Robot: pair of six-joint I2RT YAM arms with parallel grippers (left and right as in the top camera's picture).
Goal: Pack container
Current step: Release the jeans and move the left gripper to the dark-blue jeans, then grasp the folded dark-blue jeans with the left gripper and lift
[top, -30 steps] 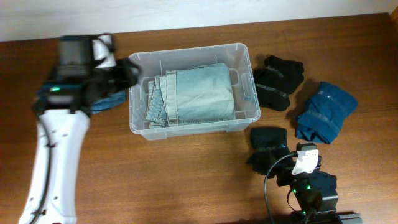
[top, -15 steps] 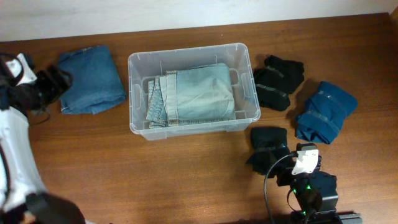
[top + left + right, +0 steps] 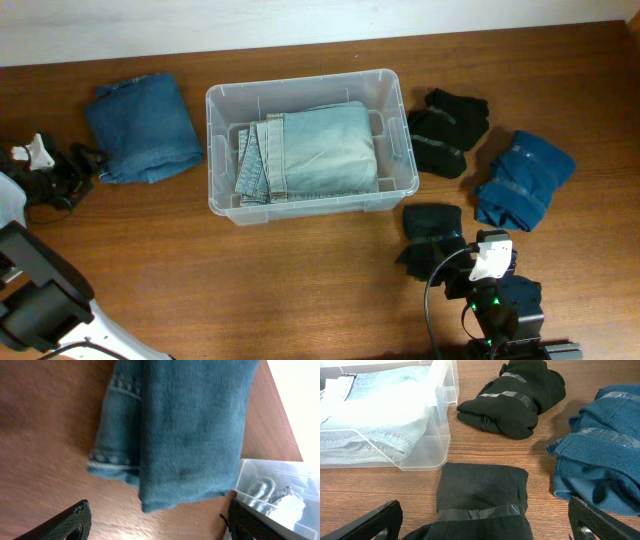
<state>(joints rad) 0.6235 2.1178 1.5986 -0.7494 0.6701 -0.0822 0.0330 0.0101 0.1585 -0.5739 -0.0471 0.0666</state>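
The clear plastic container (image 3: 300, 84) stands mid-table with folded light-blue jeans (image 3: 320, 150) inside. Folded darker blue jeans (image 3: 140, 125) lie on the table to its left. My left gripper (image 3: 88, 172) is at the far left edge, beside those jeans, open and empty. In the left wrist view the jeans (image 3: 185, 430) lie ahead of the open gripper (image 3: 160, 525), with the container's corner (image 3: 275, 490) at the right. My right gripper (image 3: 440, 262) is open wide over a taped black bundle (image 3: 482, 492) in front of the container (image 3: 440, 410).
A pile of black garments (image 3: 447, 130) lies right of the container, and a folded blue garment (image 3: 523, 178) lies further right. Both show in the right wrist view, the black garments (image 3: 515, 397) and the blue garment (image 3: 605, 445). A pale wall runs behind the table.
My left arm has swung from above the jeans and the container's left end out to the far left edge, uncovering the darker jeans. The right arm has not moved.
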